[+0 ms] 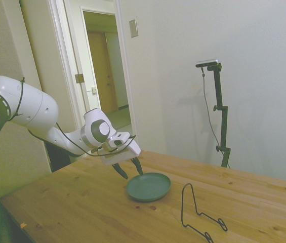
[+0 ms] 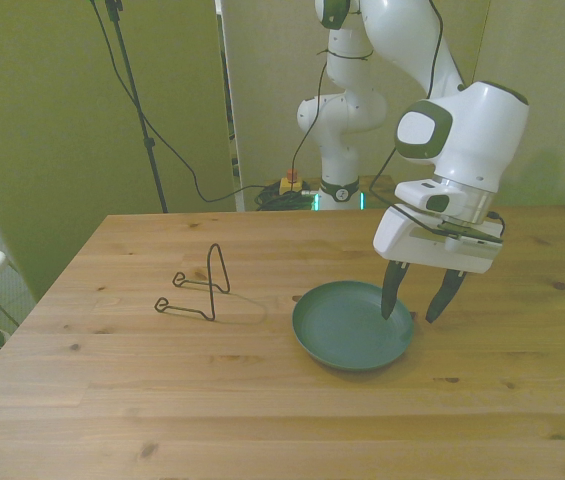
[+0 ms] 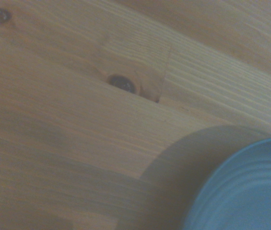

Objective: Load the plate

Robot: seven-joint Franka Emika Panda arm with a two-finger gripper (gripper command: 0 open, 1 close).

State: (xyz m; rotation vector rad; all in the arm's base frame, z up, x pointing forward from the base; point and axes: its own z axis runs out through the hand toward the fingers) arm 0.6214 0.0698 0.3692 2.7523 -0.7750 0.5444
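The plate (image 2: 350, 325) is seen flat on the table (image 2: 112, 400), well apart from the wire rack (image 2: 197, 290). The gripper (image 2: 415, 308) is held open and empty over the plate's rim.

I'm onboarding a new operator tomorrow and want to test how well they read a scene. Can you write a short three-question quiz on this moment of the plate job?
1. True or false: the plate already stands in the wire rack.
2. The gripper is: A) shut on the plate; B) open, straddling the plate's rim; C) open above the rack.
3. In the front view, on which side of the plate does the rack stand?

Key
1. False: the plate lies flat on the table, apart from the rack.
2. B: one finger over the plate's inside, the other outside the rim.
3. The front view's left.
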